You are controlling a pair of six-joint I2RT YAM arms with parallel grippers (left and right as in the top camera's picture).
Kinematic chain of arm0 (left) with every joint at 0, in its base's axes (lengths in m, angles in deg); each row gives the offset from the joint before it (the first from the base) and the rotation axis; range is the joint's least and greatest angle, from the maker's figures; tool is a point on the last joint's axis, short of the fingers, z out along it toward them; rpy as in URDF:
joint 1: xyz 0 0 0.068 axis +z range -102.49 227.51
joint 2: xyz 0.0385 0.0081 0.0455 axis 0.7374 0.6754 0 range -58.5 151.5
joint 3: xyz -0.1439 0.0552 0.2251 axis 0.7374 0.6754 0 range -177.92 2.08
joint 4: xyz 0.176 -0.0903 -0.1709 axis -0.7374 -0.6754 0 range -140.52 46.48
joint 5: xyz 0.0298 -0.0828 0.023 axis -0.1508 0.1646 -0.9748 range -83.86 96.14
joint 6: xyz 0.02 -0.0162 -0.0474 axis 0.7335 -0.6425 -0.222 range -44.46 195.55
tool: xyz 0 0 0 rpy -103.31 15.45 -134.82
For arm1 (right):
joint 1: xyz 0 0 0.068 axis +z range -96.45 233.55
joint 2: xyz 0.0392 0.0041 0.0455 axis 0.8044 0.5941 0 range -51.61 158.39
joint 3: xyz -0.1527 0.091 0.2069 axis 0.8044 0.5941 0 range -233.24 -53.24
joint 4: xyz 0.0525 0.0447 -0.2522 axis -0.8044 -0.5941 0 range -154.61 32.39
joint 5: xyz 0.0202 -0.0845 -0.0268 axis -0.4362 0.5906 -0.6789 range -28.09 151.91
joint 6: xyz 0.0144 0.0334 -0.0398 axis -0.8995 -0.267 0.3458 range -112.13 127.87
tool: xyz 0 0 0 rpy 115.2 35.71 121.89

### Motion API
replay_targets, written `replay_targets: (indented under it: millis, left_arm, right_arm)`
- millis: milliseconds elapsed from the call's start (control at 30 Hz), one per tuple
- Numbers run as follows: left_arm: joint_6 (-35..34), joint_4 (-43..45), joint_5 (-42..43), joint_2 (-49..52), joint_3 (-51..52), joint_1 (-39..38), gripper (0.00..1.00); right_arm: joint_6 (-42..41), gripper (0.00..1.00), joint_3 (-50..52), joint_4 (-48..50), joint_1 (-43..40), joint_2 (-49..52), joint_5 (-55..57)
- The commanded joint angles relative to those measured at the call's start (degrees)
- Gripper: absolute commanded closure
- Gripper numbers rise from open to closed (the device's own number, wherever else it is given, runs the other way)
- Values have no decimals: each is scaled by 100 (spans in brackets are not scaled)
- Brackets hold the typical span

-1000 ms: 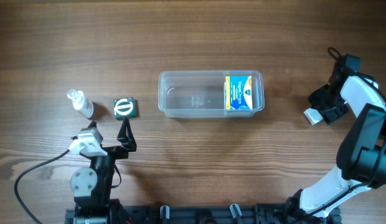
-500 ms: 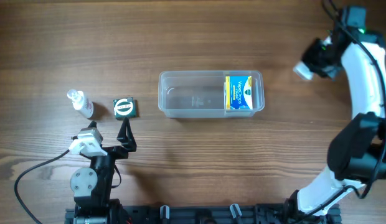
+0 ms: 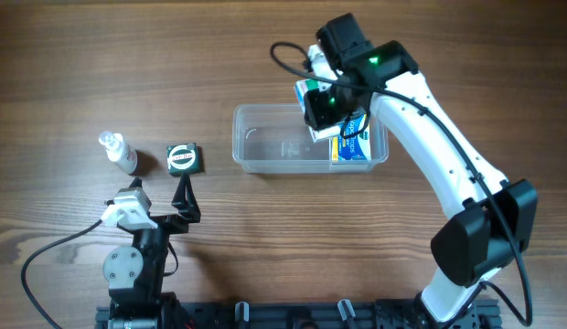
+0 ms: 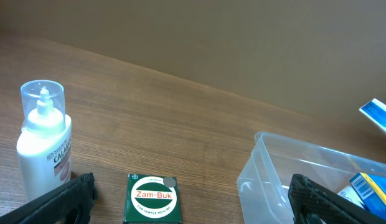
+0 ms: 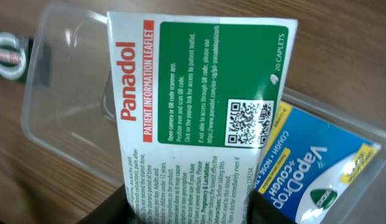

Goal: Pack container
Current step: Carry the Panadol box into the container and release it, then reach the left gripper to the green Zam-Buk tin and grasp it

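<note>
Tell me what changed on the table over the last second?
The right gripper swung in from the right side of the table to above the container, holding the Panadol box over it. The left gripper, bottle, Zam-Buk box, container and VapoDrop box inside it stayed put.

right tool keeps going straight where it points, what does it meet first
Probably the bare floor of the container, the held Panadol box touching first. The VapoDrop box sits close beside that line and might get clipped; depth is unclear.
</note>
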Motion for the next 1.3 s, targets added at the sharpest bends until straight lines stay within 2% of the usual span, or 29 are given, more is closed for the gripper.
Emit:
replay_targets:
  millis: [0,100,200,400,500,567,633,700,800,867,933,1000,1133,1267]
  left_arm:
    - [-26,15,46,-42,42,35,0]
    - [-26,15,46,-42,42,35,0]
    - [-26,15,46,-42,42,35,0]
    - [-26,15,46,-42,42,35,0]
    - [-26,15,46,-42,42,35,0]
    - [-28,15,46,-42,42,35,0]
    - [-28,15,46,-42,42,35,0]
    - [-26,15,46,-42,42,35,0]
    - [-28,15,46,-42,42,35,0]
    - [-26,15,46,-42,42,35,0]
    - [-26,15,46,-42,42,35,0]
    - [-26,15,46,-42,42,35,0]
    - [-26,15,46,-42,42,35,0]
    - [-26,15,46,-42,42,35,0]
  right_arm:
    - [940,51,37,-15,101,-114,103]
    - [1578,44,96,-35,101,-114,101]
    - [2258,43,234,-52,101,-114,127]
    - [2251,35,295,199,101,-114,516]
    - [1698,31,229,540,101,-114,988]
    - [1021,29,-39,667,92,-114,1340]
    - [444,21,-358,713,-13,-114,1541]
    - [-94,19,-645,669,-214,-116,1834]
    - [-848,7,-1196,407,-774,-116,2212]
    - [-1845,1,-1338,256,-1504,-118,2308]
    - [-2726,0,-1298,155,-2186,-114,2188]
    - [-3237,0,-1296,170,-2833,-114,2011]
    - [-3309,0,-1113,533,-3683,-111,2337]
    - [-3314,0,-197,1530,-3982,-103,2332]
